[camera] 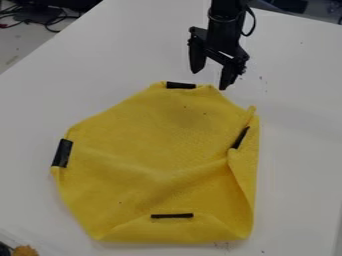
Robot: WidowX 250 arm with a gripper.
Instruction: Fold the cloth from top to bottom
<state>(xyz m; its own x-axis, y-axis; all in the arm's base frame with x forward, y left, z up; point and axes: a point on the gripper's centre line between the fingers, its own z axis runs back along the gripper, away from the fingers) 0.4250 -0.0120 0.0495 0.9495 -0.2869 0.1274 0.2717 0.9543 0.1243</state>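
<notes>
Cloth (153, 145), yellow, lies mid-view on the white table (300, 165), a bit toward the bottom L. Outline is irregular, approx. as wide as long, w/ the long axis running slightly more top-to-bottom than across. Narrow end points up toward the gripper (211, 79); sides widen going down, then taper some at the bottom.

Edges: top strip (181, 85), black, sits at the narrow end; L strip (63, 153) is on the L edge, tilted; bottom strip (172, 216) lies approx. level, just in from the bottom edge. R side is turned over in a long flap (246, 165), w/ the R strip (240, 138) slanting beside it & a small peak at its top. Soft creases run across the lower half.

Gripper's just beyond the top edge, pointing down, jaws wide apart w/ a gap btwn them; contact w/ cloth: can't tell. White tabletop shows L & R of the cloth & above it, either side of the gripper. Table's L edge runs diagonally at upper L, w/ cables (50, 20) past it. Brownish thing (25, 251) at bottom L corner, partly cut off, well apart from the strips.
</notes>
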